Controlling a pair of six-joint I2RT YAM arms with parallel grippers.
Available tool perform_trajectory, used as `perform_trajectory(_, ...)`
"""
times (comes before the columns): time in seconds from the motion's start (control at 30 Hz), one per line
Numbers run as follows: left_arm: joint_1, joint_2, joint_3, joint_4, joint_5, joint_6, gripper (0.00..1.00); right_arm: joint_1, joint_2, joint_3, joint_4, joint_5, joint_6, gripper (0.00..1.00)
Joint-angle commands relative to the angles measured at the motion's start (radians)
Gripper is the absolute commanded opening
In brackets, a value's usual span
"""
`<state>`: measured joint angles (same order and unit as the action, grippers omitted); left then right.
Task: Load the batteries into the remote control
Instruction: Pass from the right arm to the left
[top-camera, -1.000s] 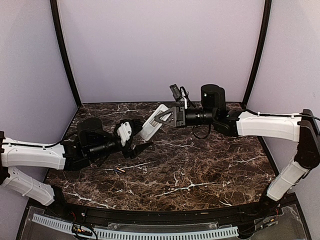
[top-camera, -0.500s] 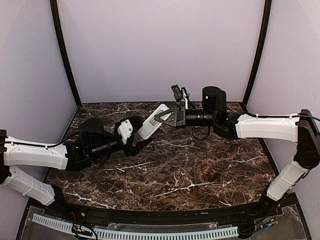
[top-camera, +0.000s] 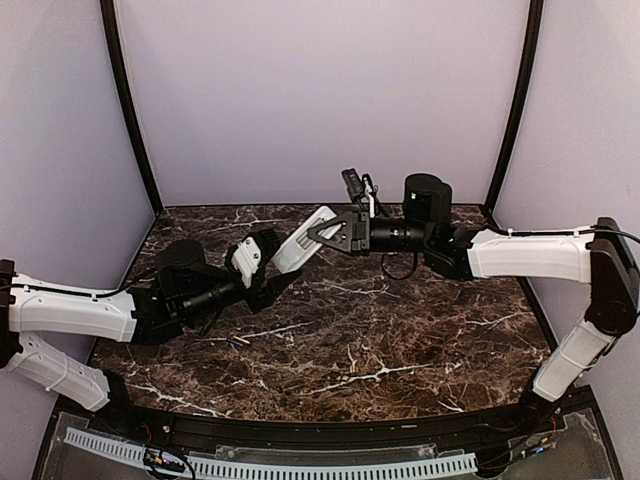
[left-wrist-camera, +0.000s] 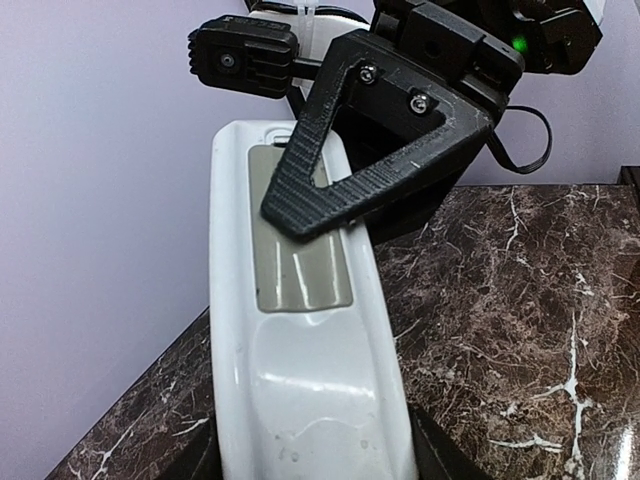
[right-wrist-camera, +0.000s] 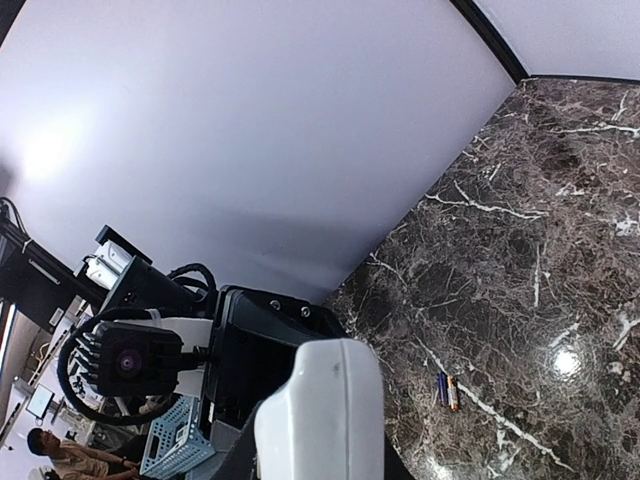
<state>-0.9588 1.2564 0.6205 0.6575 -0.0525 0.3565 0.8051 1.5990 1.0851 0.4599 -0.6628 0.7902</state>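
Holding the remote control (top-camera: 303, 243) aloft and slanted, well above the marble table (top-camera: 400, 330), shared between both arms. Pinched at its lower end by the left gripper (top-camera: 272, 283), pressed onto its two sides. Clamped at its upper end by the right gripper (top-camera: 322, 236), with one triangular finger (left-wrist-camera: 370, 170) lying across the grey cover (left-wrist-camera: 300, 262) on its back. Apparently closed over the bay, so no slot open for loading yet. Lying side by side on the marble near the left arm, well apart from the remote control: the batteries (top-camera: 237, 342), touched by neither gripper. Likely ways to go wrong from here:

- pulling in opposed directions and losing the smooth remote control from one pinch, dropping it onto stone
- trying to slide the cover while bearing down on it, jamming it
- flicking it loose toward the batteries and setting them rolling
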Motion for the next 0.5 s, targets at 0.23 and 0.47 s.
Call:
perform_trajectory(0.23, -0.003, -0.016, -0.011, 0.014, 0.035, -0.030, 0.00, -0.011, 0.013, -0.028, 0.005, -0.018, -0.008, 0.12)
perform_trajectory(0.47, -0.003, -0.026, -0.015, -0.055, 0.037, -0.080, 0.00, -0.033, 0.003, 0.011, -0.121, -0.024, -0.114, 0.48)
